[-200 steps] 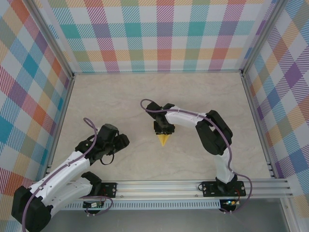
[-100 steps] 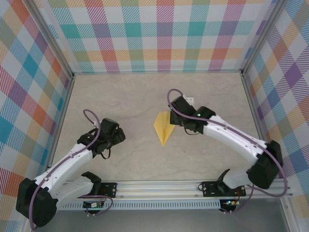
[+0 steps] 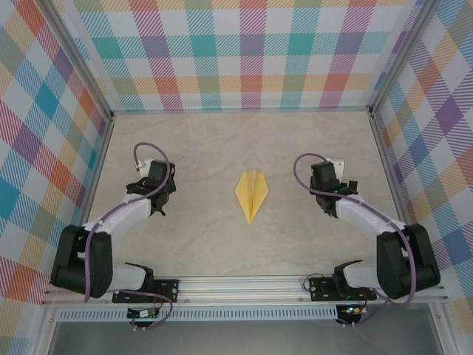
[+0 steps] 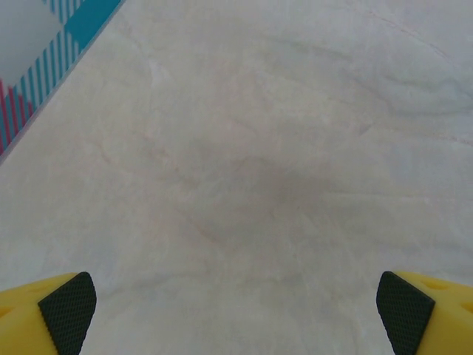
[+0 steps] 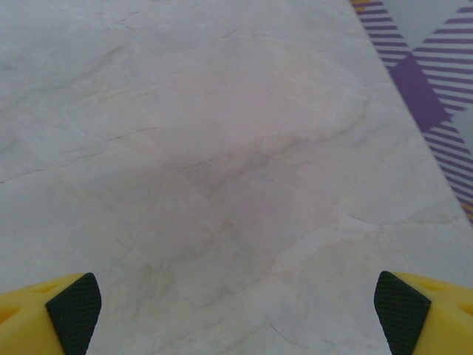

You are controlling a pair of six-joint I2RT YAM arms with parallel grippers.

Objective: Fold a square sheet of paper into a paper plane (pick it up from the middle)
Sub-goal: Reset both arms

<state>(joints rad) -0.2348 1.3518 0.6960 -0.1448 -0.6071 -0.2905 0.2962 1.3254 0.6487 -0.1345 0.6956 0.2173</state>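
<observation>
The pale marbled tabletop (image 3: 185, 140) carried a single item. The left arm (image 3: 118, 218) lay over the tabletop's left side and the right arm (image 3: 369, 222) over its right side, each well apart from the work.

The paper plane (image 3: 252, 194) lay flat near the tabletop's centre, with its nose toward the near edge and its tail toward the far edge. A lengthwise crease and layered wings were visible.

The left pincer (image 3: 157, 181) stood with its jaws wide apart and nothing between them. In its wrist view the black pads (image 4: 68, 312) framed bare surface. The right pincer (image 3: 330, 181) was likewise spread and empty, over bare surface near the tabletop's right edge.

Judgement: the folding appeared complete, and the plane lay free of both pincers. No outstanding step was evident. The sharpness of the creases could not be assessed from these views.
</observation>
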